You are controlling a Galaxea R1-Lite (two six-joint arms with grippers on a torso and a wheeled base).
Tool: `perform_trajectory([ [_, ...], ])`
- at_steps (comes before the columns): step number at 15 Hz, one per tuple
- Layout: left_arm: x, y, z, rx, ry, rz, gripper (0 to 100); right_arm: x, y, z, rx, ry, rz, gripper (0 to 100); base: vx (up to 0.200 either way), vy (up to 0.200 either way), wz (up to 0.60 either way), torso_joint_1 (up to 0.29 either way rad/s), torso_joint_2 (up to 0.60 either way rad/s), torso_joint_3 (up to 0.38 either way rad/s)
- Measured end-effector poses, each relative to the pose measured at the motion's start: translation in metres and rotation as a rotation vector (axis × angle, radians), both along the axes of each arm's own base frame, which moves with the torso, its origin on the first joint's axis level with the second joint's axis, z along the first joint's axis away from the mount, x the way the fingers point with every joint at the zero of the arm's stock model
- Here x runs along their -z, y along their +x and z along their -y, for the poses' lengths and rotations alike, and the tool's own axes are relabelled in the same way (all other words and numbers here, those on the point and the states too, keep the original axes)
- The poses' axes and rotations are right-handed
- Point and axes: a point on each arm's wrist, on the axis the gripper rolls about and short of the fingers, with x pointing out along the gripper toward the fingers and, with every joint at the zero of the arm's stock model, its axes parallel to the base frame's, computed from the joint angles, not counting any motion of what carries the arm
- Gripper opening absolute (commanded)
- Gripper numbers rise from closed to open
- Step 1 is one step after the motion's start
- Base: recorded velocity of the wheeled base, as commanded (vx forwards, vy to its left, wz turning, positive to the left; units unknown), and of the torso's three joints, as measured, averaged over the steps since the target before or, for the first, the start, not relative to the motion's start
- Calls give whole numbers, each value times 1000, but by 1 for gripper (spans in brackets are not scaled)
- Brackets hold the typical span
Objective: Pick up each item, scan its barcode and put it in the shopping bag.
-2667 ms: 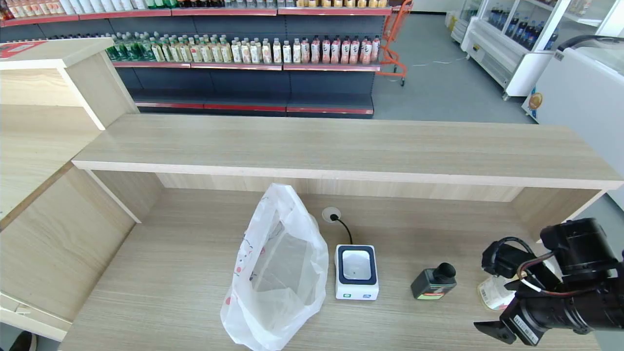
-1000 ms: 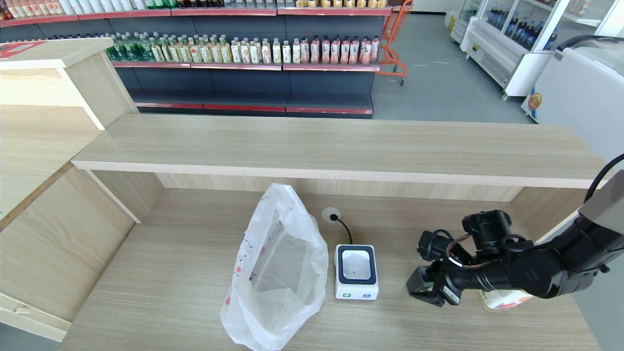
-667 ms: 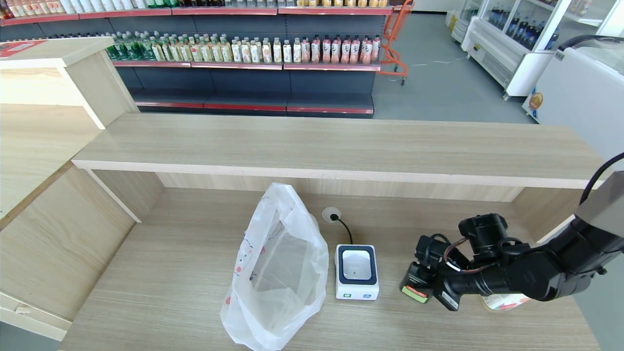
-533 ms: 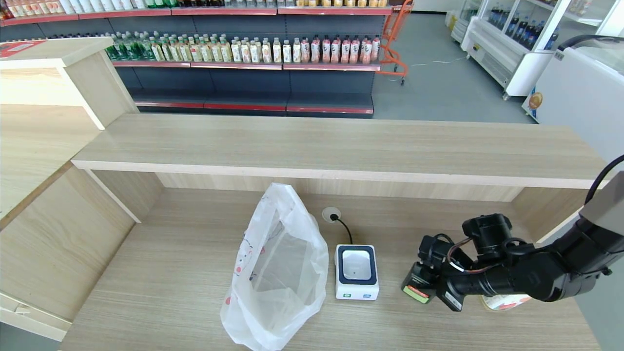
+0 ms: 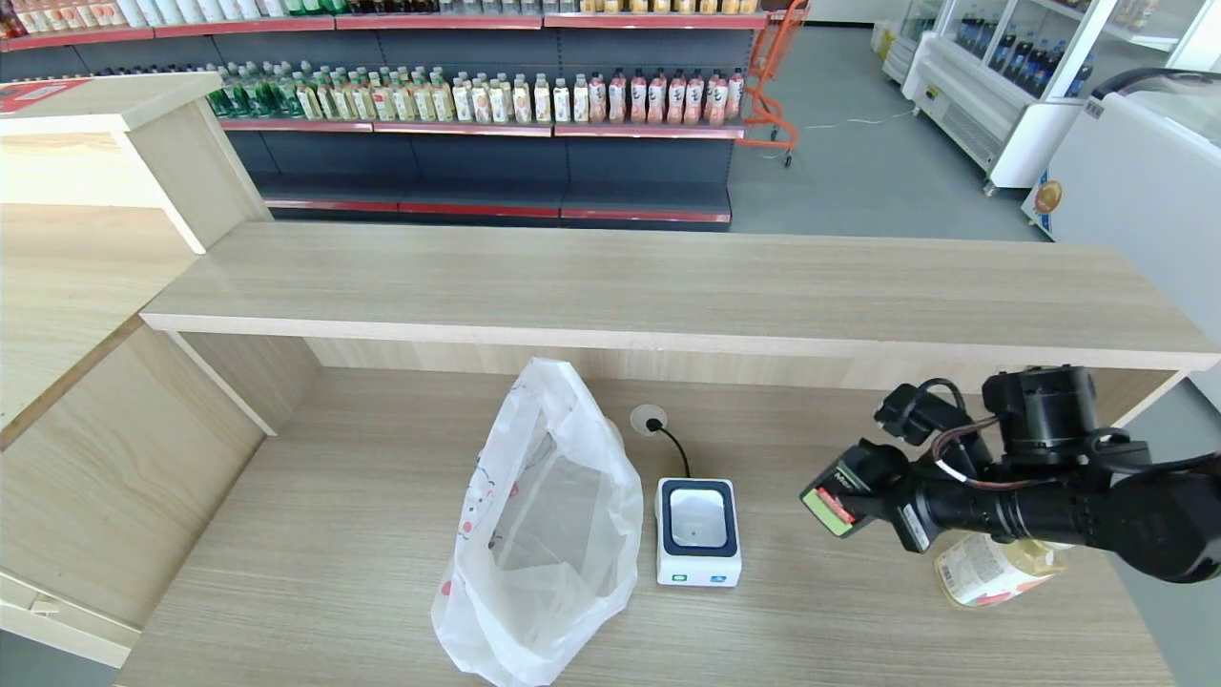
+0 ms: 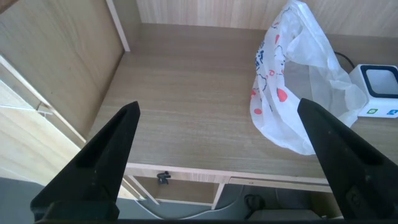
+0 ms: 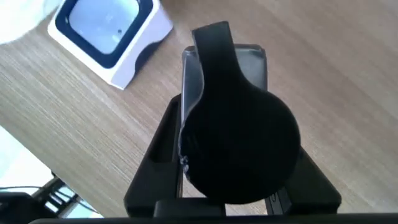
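My right gripper (image 5: 863, 485) is shut on a small dark bottle (image 5: 832, 504) with a black cap (image 7: 239, 140). It holds the bottle tilted on its side above the counter, to the right of the white barcode scanner (image 5: 697, 530) and apart from it. The bottle's red and green label end faces left. The white plastic shopping bag (image 5: 544, 534) stands open just left of the scanner. A pale yellow bottle (image 5: 983, 571) with a white label lies on the counter under my right arm. My left gripper (image 6: 217, 158) hangs open over the counter's near left side, nothing between its fingers.
A raised wooden ledge (image 5: 668, 286) runs along the back of the counter and a wooden side wall (image 5: 124, 468) closes the left. The scanner's black cable (image 5: 672, 447) runs to a round grommet behind it. Bare counter lies left of the bag (image 6: 186, 106).
My right arm came in from the right, shut on the dark bottle where it stood, and has now lifted it up and slightly right, tilted. Bag, scanner and yellow bottle stayed put.
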Motion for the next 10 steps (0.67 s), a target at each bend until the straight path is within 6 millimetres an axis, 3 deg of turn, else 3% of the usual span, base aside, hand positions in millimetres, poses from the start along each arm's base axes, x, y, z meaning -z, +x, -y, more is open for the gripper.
perform_trajectory([
  [3, 0, 0, 0, 0, 0, 0, 100, -36, -34, 12, -8, -30, 202, 0, 0, 0, 0, 0, 0, 0],
  [5, 0, 0, 0, 0, 0, 0, 100, -35, -66, 17, -110, -211, 362, 0, 0, 0, 0, 0, 0, 0],
  [7, 0, 0, 0, 0, 0, 0, 100, -33, -92, 19, -337, -495, 565, 0, 0, 0, 0, 0, 0, 0],
  [10, 0, 0, 0, 0, 0, 0, 100, -38, -112, 10, -777, -851, 955, 0, 0, 0, 0, 0, 0, 0],
])
